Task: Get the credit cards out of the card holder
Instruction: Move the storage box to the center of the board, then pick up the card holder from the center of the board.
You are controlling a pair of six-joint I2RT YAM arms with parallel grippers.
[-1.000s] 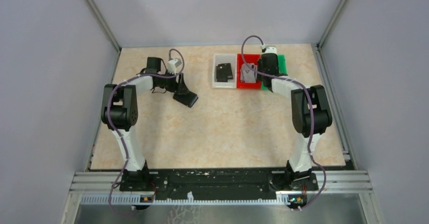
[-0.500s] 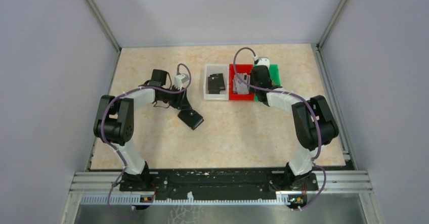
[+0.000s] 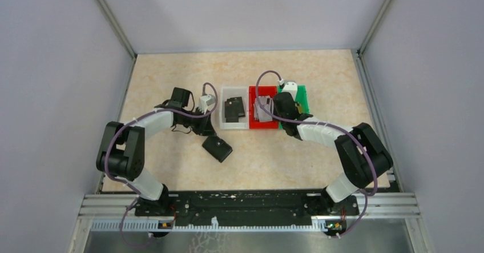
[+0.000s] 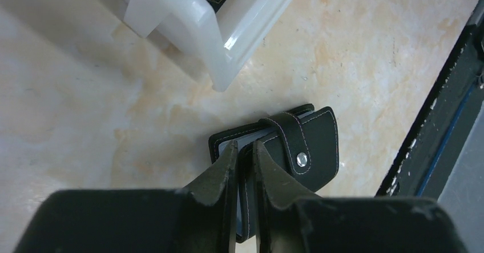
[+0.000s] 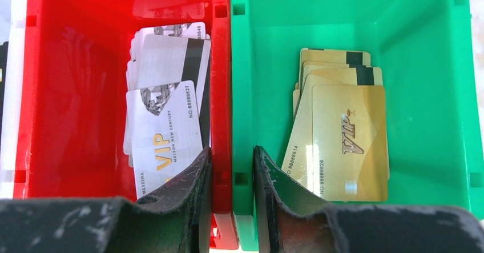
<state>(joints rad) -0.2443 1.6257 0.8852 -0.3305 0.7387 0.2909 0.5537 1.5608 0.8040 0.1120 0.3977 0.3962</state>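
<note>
left jaws: nearly shut, pinching an edge of the card holder (image 4: 317, 144) | holder: strap snapped, flat on the surface (image 3: 171, 70) near the white bin (image 4: 188, 19) | right jaws: narrow, clamping the adjoining walls of red bin (image 5: 74, 93) and green bin (image 5: 422, 64) | credit cards (image 5: 168, 121): grey-white in red, gold in green

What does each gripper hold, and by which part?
Left gripper: the card holder, by one edge. Right gripper: the red bin and green bin, by their adjoining walls.

Two robot arms, the left arm (image 3: 149, 121) and the right arm (image 3: 319, 133), have white link shells and bulky black joint housings. A purple cable (image 3: 260, 84) loops loosely along each. The left gripper (image 4: 242, 145) and right gripper (image 5: 231, 150) have matte black fingers (image 5: 188, 187), scuffed grey at the edges.
</note>
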